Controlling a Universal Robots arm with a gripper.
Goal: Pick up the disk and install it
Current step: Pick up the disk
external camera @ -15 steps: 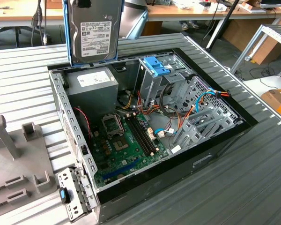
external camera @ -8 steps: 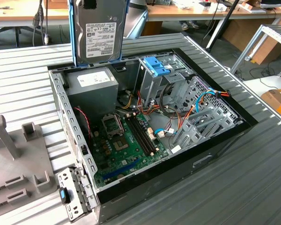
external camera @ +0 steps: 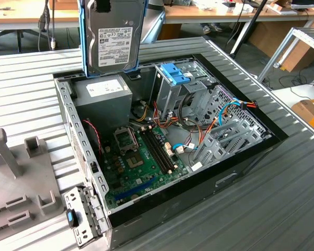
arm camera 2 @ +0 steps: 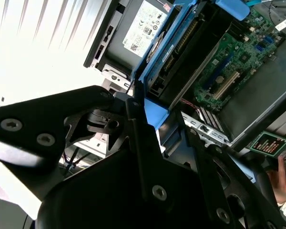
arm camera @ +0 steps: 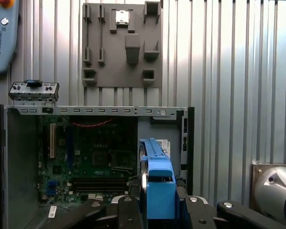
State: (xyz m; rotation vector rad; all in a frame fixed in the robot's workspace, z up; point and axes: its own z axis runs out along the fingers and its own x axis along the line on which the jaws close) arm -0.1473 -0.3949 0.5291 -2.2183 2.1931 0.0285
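Observation:
The disk, a grey hard drive with a labelled face and blue carrier rails, hangs upright above the back of the open computer case, over the power supply. My gripper is shut on its upper end at the top of the exterior view. In the first wrist view the disk appears edge-on, clamped between the black fingers, with the case below it. In the second wrist view the disk's blue rail runs out from the gripper toward the motherboard.
Inside the case stand a tall grey drive cage with a blue latch, the motherboard and loose cables. A grey bracket with a blue clip lies by the case's near corner. A grey fixture plate sits at the exterior view's left. A hand is nearby.

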